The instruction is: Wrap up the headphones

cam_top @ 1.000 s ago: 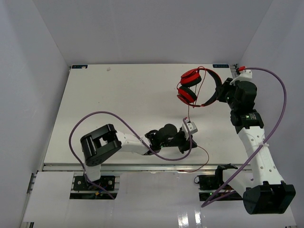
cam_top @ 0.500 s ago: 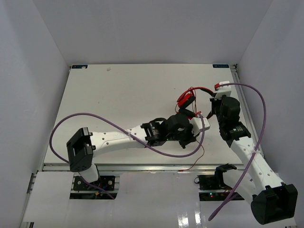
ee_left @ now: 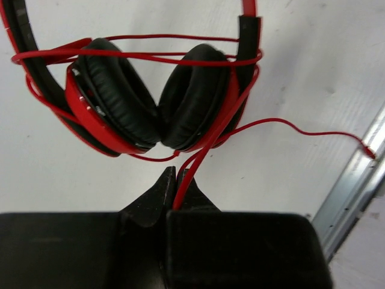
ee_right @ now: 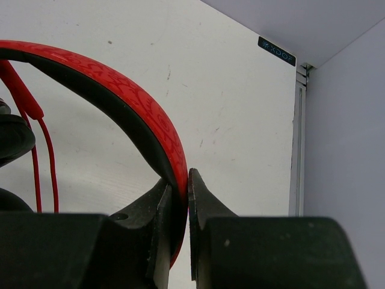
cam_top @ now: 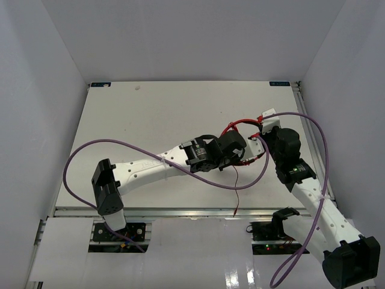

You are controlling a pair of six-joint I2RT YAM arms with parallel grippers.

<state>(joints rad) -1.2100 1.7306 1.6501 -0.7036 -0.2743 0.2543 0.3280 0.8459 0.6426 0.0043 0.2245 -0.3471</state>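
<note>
The red headphones [cam_top: 242, 127] are held above the table's right middle, mostly hidden under both wrists in the top view. In the left wrist view the two black ear pads [ee_left: 157, 99] face each other with the thin red cable [ee_left: 138, 57] looped across them. My left gripper [ee_left: 175, 180] is shut on the cable, just below the ear cups. The cable's free end [cam_top: 236, 192] hangs toward the front edge. My right gripper [ee_right: 179, 183] is shut on the patterned red headband [ee_right: 141, 105].
Thick purple robot cables [cam_top: 120, 144] arc over the table's left and right sides. A metal rail [ee_left: 355, 186] runs along the table's edge. White walls enclose the table on three sides.
The right arm has brought the headphones lower. The left arm has moved up to meet them, and cable now crosses the ear cups.
</note>
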